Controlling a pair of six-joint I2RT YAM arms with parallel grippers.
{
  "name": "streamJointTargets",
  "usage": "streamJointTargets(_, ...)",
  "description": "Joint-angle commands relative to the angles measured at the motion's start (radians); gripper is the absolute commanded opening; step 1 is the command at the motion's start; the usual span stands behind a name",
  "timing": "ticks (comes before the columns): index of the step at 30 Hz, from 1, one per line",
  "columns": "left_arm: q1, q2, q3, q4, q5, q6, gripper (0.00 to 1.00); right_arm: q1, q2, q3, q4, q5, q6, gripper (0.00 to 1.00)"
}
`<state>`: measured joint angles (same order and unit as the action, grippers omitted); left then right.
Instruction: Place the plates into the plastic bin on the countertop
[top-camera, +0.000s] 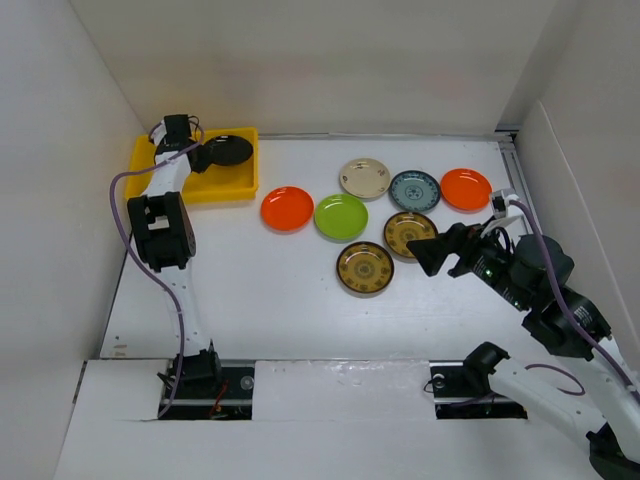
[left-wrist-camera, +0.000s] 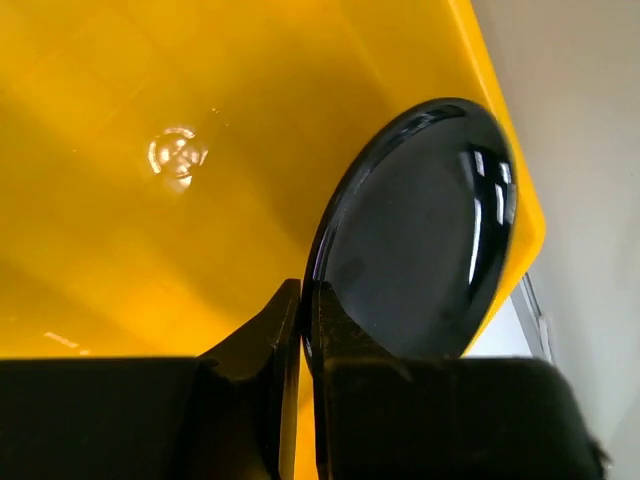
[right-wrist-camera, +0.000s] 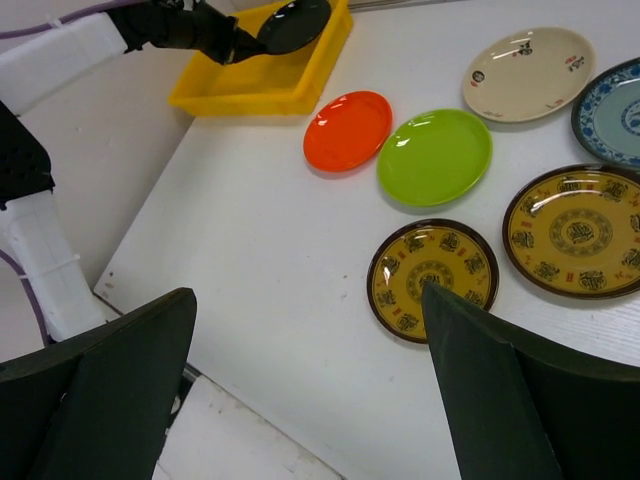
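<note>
White countertop (top-camera: 280, 320), boxed in by white walls (top-camera: 60, 200).

Yellow bin (top-camera: 236, 187) is seen at the far left corner, against the left wall.

Left gripper (left-wrist-camera: 305, 310) is positioned over the bin. Its jaws are pinched down to a narrow slit on the rim of the black plate (left-wrist-camera: 420, 240). The plate is held tilted above the bin floor, toward the bin's right wall. Contact between plate and bin cannot be confirmed from any view.

Seven plates are laid flat on the countertop, all right of the bin:
- orange plate (top-camera: 287, 209) is located just right of the bin
- lime green plate (top-camera: 341, 216) is set right beside it, rims touching or nearly so
- cream plate (top-camera: 364, 178) is placed behind the green one
- teal-patterned plate (top-camera: 414, 190) is placed next to the cream one
- second orange plate (top-camera: 466, 189) is placed at the far right of the row
- gold-patterned plate (top-camera: 365, 268) is placed nearest the arms, just in front of the green one
- second gold-patterned plate (top-camera: 405, 232) is set up and right of the first, partly covered by the right arm in the top view

Right gripper (right-wrist-camera: 305, 300) is held above the countertop, near the gold pair. Jaws are spread wide and nothing is gripped. In its wrist view the nearer gold plate is at the tip of the right finger.
</note>
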<state>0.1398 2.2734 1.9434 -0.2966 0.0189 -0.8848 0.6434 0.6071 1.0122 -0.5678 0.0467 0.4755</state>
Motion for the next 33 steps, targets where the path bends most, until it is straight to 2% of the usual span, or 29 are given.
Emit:
streamJointTargets(1,0.004,-0.043,0.026,0.039,0.012,0.0,0.0,0.01,-0.009,-0.003,0.048,-0.019,-0.008,1.0)
streamJointTargets(3,0.004,-0.043,0.035,0.039,0.023,0.0,0.0,0.01,-0.009,-0.003,0.048,-0.019,-0.008,1.0)
streamJointTargets(4,0.004,-0.043,0.035,0.039,0.032,0.0,0.09,0.01,-0.018,-0.003,0.048,-0.028,-0.008,1.0)
streamJointTargets(7,0.004,-0.074,0.016,0.01,0.001,-0.011,0.06,0.01,-0.018,-0.003,0.048,-0.028,0.003,1.0)
streamJointTargets(11,0.004,-0.123,-0.015,-0.001,-0.008,-0.002,0.63,0.01,-0.027,-0.012,0.057,-0.05,0.012,1.0)
streamJointTargets(12,0.004,-0.132,-0.027,-0.001,0.001,-0.002,0.98,0.01,-0.027,-0.012,0.057,-0.059,0.012,1.0)
streamJointTargets(16,-0.005,-0.211,-0.066,-0.058,0.0,0.02,1.0,0.01,-0.027,-0.012,0.057,-0.08,0.012,1.0)
streamJointTargets(19,-0.084,-0.38,-0.173,-0.003,-0.051,0.056,1.0,0.01,-0.027,-0.023,0.057,-0.08,0.022,1.0)
streamJointTargets(20,-0.113,-0.431,-0.269,0.019,-0.065,0.078,1.0,0.01,-0.027,-0.023,0.057,-0.08,0.022,1.0)
streamJointTargets(21,-0.144,-0.525,-0.318,0.028,-0.086,0.078,1.0,0.01,-0.027,-0.032,0.057,-0.065,0.022,1.0)
streamJointTargets(23,-0.238,-0.618,-0.433,0.063,-0.138,0.078,1.0,0.01,-0.027,-0.032,0.057,-0.056,0.011,1.0)
streamJointTargets(24,-0.267,-0.711,-0.581,0.083,-0.139,0.061,1.0,0.01,-0.027,-0.044,0.057,-0.056,0.011,1.0)
streamJointTargets(28,-0.402,-0.891,-0.95,0.259,-0.139,-0.018,1.0,0.01,-0.027,-0.063,0.057,-0.054,0.011,1.0)
streamJointTargets(29,-0.452,-0.914,-1.045,0.26,-0.167,-0.043,1.0,0.01,-0.027,-0.063,0.057,-0.054,0.011,1.0)
streamJointTargets(30,-0.48,-0.934,-1.046,0.272,-0.189,-0.069,1.0,0.01,-0.027,-0.063,0.057,-0.054,0.011,1.0)
streamJointTargets(33,-0.558,-1.005,-1.21,0.339,-0.256,-0.157,1.0,0.01,-0.027,-0.063,0.057,-0.064,0.011,1.0)
